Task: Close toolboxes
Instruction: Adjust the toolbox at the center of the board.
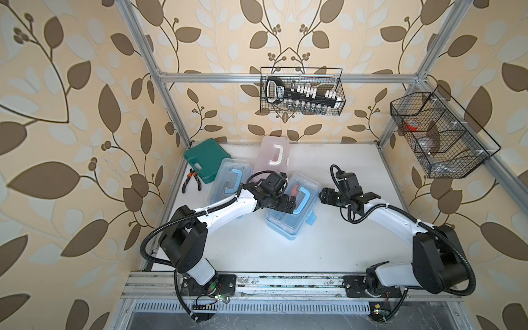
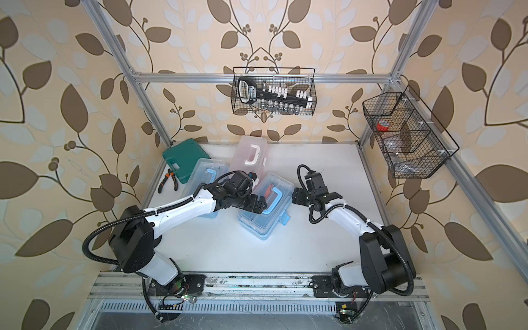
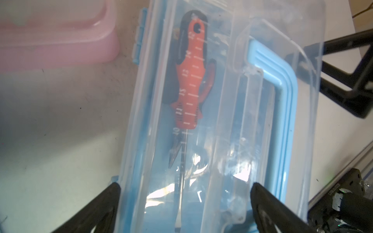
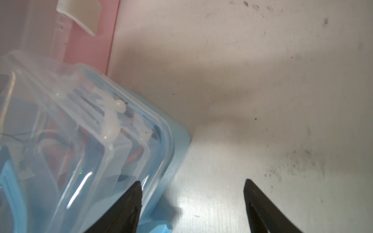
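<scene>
Three toolboxes lie on the white table. The pink one with a white handle is at the back, and a light-blue one lies to its left. A second light-blue toolbox is in the middle with its clear lid down and red-handled tools inside. A blue latch sticks out from its right side. My left gripper hangs open over this lid, its jaws spanning from the box's edge to its blue handle. My right gripper is open beside the box's right end, with mostly bare table between its fingers.
A dark green case and black-and-orange pliers lie at the back left. Two wire baskets hang on the frame: one at the back with a socket set, one on the right. Aluminium posts edge the table.
</scene>
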### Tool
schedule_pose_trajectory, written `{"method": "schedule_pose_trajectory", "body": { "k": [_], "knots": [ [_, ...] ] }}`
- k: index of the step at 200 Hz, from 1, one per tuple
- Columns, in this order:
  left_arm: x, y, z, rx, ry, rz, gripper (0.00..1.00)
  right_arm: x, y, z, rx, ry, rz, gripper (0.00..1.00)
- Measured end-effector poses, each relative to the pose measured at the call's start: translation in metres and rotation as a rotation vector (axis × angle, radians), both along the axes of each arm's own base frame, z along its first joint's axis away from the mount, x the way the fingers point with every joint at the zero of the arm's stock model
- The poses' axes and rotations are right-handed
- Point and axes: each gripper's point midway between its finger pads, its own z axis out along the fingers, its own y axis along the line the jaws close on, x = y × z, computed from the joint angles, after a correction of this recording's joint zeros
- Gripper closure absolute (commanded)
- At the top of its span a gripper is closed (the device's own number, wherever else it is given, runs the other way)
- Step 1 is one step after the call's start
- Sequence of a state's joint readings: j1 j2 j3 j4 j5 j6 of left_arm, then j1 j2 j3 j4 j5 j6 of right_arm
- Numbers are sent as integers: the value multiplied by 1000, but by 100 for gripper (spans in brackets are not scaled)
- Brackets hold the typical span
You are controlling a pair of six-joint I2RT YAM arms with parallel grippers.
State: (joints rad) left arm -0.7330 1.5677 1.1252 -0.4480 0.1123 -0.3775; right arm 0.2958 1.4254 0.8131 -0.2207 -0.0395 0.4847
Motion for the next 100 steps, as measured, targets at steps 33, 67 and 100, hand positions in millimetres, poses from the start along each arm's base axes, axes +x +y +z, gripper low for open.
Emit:
{"method": "schedule_pose_trajectory", "body": {
  "k": [33,67,100],
  "knots": [
    [-12,7,0,5,9,12,1,20,15,-2,38,-12,38,24],
    [-22,13,-2,11,32,27,1,39,25,3,74,-39,64,24],
    [-23,13,-2,5,44,46,1,57,42,14,131,-82,111,24]
  ]
}}
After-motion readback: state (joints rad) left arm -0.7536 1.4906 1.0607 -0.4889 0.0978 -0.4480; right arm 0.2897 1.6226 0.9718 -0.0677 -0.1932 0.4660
